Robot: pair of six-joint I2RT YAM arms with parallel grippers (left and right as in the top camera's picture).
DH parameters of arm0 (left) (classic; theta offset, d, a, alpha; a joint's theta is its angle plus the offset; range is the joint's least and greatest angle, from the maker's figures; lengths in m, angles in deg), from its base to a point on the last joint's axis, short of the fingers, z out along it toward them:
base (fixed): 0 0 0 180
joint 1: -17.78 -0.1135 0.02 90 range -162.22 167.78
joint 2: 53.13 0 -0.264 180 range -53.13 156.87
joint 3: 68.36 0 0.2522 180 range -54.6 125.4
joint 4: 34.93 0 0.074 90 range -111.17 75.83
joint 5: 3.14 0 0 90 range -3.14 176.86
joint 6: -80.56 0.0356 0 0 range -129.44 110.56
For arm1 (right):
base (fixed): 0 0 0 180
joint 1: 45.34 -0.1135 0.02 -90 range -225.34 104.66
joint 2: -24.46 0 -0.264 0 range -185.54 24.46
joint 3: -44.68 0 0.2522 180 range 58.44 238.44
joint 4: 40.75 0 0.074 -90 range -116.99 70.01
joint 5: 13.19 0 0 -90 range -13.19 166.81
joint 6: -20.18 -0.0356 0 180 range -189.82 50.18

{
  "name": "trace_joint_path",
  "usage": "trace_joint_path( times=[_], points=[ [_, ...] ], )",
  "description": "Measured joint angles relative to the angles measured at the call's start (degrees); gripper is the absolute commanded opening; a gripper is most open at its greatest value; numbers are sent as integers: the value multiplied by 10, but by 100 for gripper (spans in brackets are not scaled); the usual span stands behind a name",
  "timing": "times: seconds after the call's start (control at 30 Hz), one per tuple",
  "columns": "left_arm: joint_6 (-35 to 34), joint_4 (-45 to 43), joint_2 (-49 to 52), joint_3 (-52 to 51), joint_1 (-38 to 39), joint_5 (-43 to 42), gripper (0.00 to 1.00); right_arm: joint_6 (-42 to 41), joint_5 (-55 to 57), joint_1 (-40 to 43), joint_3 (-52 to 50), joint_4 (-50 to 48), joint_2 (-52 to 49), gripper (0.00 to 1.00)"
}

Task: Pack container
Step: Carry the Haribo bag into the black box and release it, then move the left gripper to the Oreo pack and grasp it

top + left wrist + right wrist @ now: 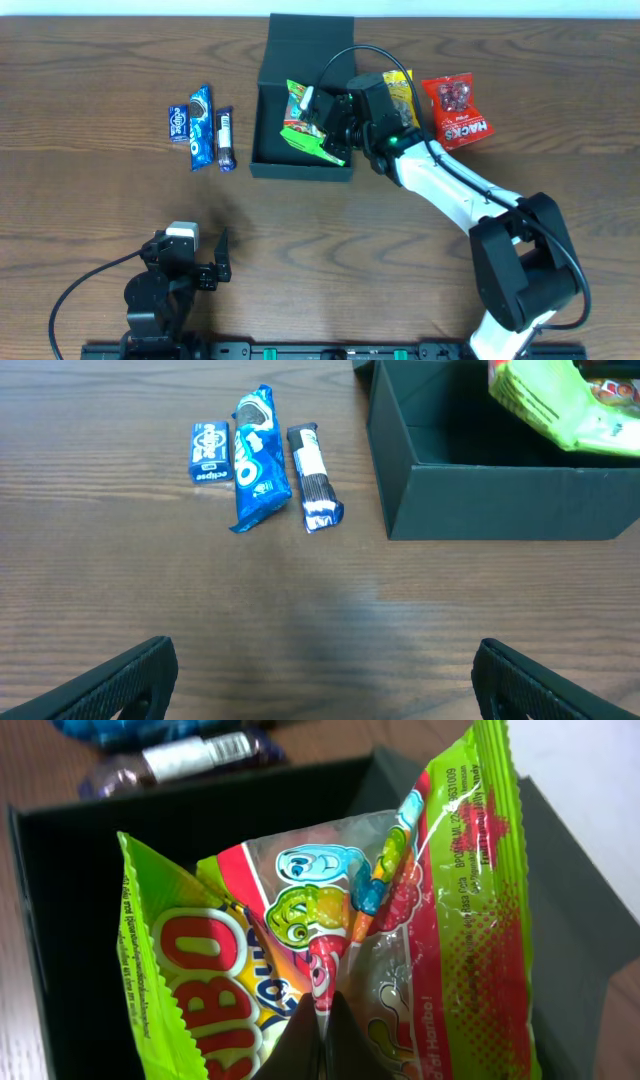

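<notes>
Right claw (322, 1030) is clenched on a green candy bag (400, 920) over the open container (300, 170), which stands on the table (100, 230) just beneath it; the left claw (322, 648) hangs released, well apart from the container. Dropped now, the tilted, puffy bag could catch on the container's side wall and stay propped, blocking the lid (310, 35).

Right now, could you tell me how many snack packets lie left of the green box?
3, side by side: blue eclipse pack, Oreo packet, dark bar. None looks hidden there.
</notes>
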Motion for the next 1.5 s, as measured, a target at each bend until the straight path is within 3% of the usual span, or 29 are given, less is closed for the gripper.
trace_joint_path(
  times=[0.03, 0.07, 0.1, 0.27, 0.53, 0.73, 0.87, 1.0, 1.27, 1.5],
  points=[
    [0, 0, 0, 0, 0, 0, 95, 3, 3, 3, 0, 3, 0, 63],
    [0, 0, 0, 0, 0, 0, 95, 7, 8, 4, 0, 3, 0, 86],
    [0, 0, 0, 0, 0, 0, 95, 9, 15, 5, 3, 2, 0, 99],
    [0, 0, 0, 0, 0, 0, 95, 0, 44, 6, 8, -2, 0, 99],
    [0, 0, 0, 0, 0, 0, 95, -121, 58, 6, 23, 19, 55, 99],
    [0, 0, 0, 0, 0, 0, 95, -216, 56, 6, 37, 142, 171, 99],
    [0, 0, 0, 0, 0, 0, 95, -257, -3, 6, 37, 242, 187, 99],
    [-3, -9, 0, 0, 0, 0, 95, -269, -35, 6, 37, 283, 187, 99],
    [-53, -181, 3, -9, 0, -11, 95, -273, -19, 33, 37, 271, 187, 99],
    [-76, -188, 137, 35, 0, 31, 95, -277, -3, 95, 37, 176, 187, 99]
  ],
)
